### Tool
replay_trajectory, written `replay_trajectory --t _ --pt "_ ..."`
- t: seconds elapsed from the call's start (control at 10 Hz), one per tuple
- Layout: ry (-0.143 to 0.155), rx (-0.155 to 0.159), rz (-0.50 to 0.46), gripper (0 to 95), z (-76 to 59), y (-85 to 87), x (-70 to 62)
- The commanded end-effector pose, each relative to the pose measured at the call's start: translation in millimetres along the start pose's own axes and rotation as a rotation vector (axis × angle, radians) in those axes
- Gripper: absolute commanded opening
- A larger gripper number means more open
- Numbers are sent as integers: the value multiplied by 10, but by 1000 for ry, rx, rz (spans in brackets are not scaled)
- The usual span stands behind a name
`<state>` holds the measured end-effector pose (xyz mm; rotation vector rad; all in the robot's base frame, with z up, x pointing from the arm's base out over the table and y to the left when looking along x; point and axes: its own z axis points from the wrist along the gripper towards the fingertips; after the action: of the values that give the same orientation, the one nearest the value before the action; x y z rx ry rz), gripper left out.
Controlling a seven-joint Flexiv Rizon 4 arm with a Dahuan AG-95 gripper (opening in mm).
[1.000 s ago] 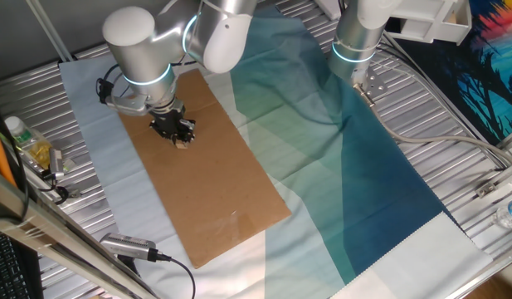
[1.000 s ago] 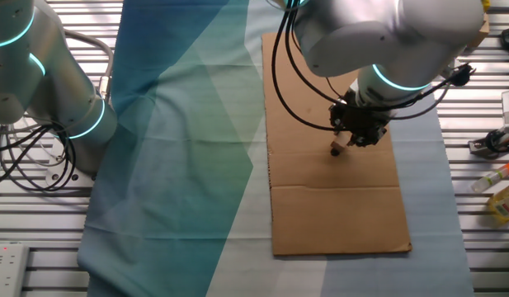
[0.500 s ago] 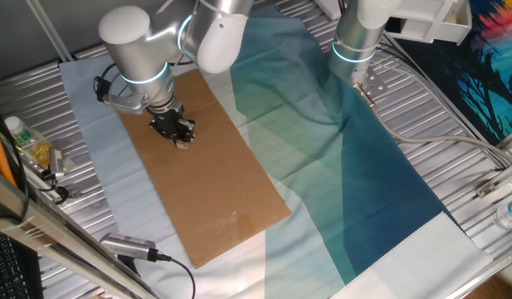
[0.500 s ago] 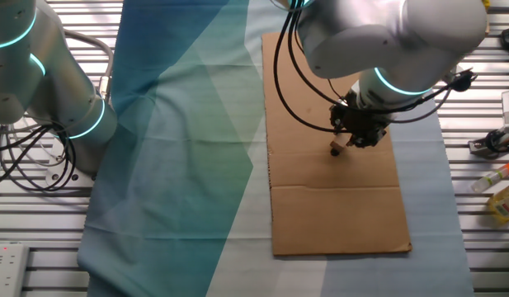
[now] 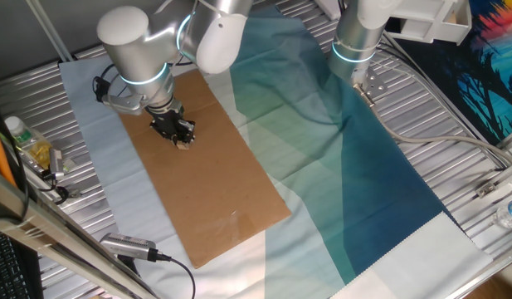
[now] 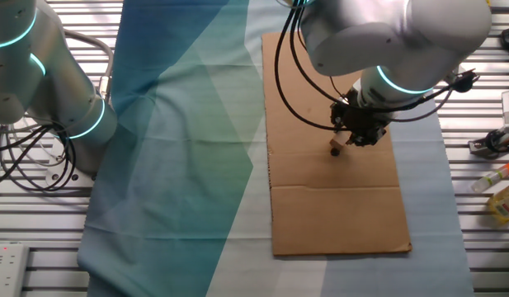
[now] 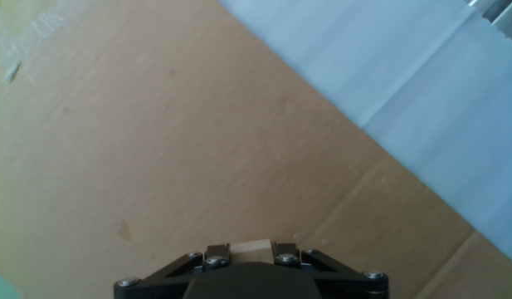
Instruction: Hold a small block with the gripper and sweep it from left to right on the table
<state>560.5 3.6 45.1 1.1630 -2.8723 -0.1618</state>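
Tan wood shows between the two fingers of our claw (image 7: pixel 251 259) in the hand view: the small block (image 7: pixel 250 247) sits clamped there, pinched snugly from both sides, so we judge the grasping part of the job done. From one fixed view the claw (image 5: pixel 181 137) is low over the brown cardboard (image 5: pixel 214 183), with the small block (image 5: pixel 183 143) at its tip, seemingly touching the sheet or just above it; we cannot tell which. The other fixed view agrees, showing the claw (image 6: pixel 346 147) down on the cardboard (image 6: pixel 320 206) with the block (image 6: pixel 337 149) peeking out beneath it.

The cardboard lies on the pale blue and teal cloth (image 5: pixel 355 174) that drapes the ribbed metal table (image 5: pixel 455 116). Our second silver arm (image 6: pixel 40 82) stands well apart from all this.

How much sweeping is done we cannot say from one moment. The claw sits toward one end of the cardboard, and a long bare stretch of it lies open. We judge that most of the left-to-right stroke remains, and after it, perhaps, letting the block go.
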Motion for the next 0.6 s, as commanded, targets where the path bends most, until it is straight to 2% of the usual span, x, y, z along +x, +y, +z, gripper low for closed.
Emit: replay_trajectory --t 0.1,0.6 --pt "-1 2 3 0 -1 22 -7" --pt "0 2 46 0 -11 184 -121"
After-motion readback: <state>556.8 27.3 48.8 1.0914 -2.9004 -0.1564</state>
